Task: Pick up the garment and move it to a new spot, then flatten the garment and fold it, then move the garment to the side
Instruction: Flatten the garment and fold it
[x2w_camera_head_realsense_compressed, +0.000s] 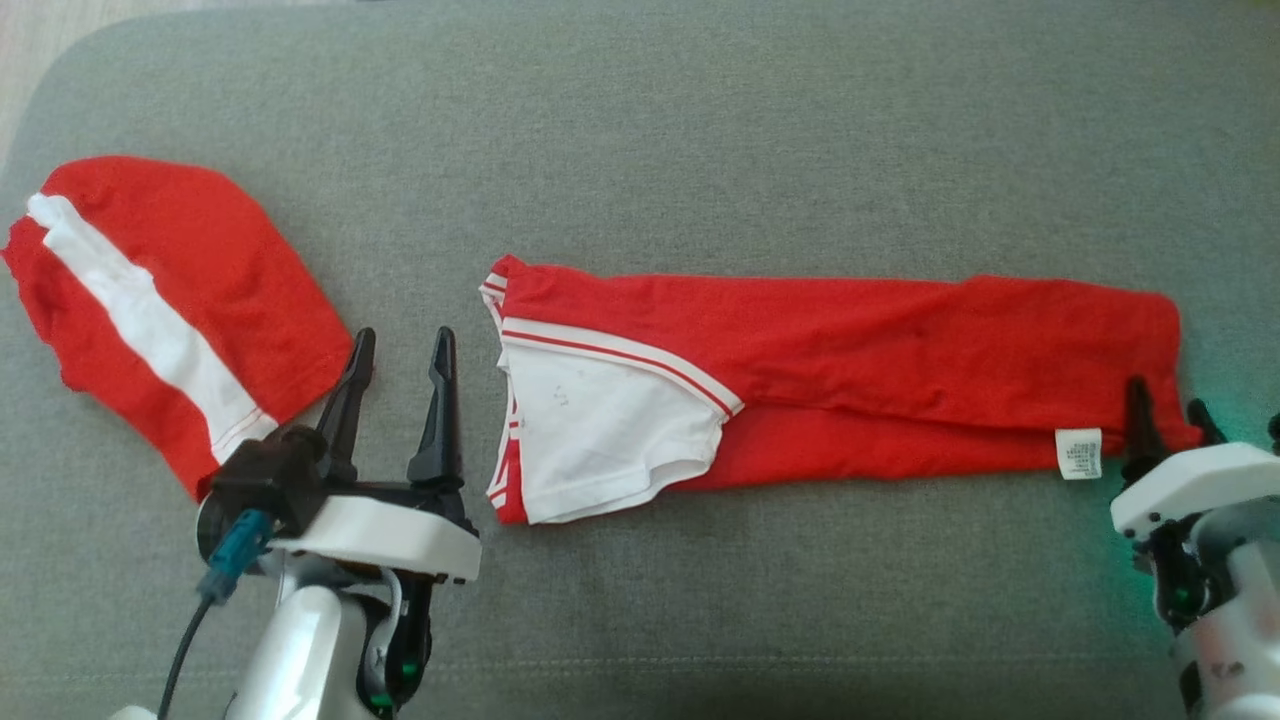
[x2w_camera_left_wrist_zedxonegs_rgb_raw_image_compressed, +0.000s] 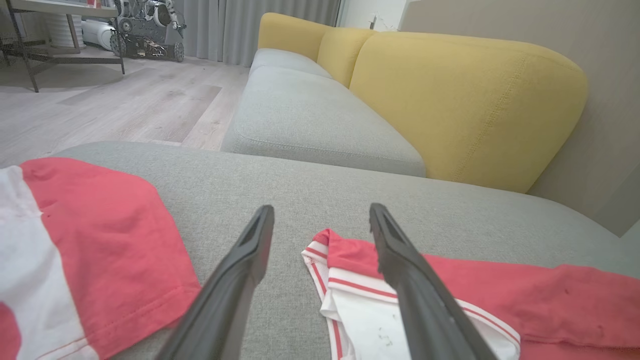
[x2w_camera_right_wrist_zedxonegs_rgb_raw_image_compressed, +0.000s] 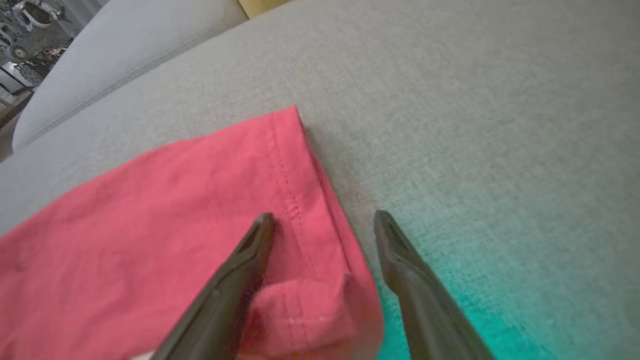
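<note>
Grey sofa seat carries everything. A teal glow is cast on it by the right arm. Beyond it a second grey seat cushion and yellow back cushions are seen. Farther off are pale wooden floor, a wheeled machine and grey curtains.

Left claw: fingers spread wide, nothing gripped. It is held over bare seat just beside the striped-trim end of the red garment.

Right claw: also spread wide, nothing clamped. The hem corner is straddled, one finger over red cloth, the other over the seat. Contact cannot be told.

The garment is laid flat as a long band across the middle of the seat. White inner cloth is turned out at its left end. A care label is seen at the near right edge.

A second red-and-white cloth is laid at the far left, apart from the garment. The left claw is placed between the two.
</note>
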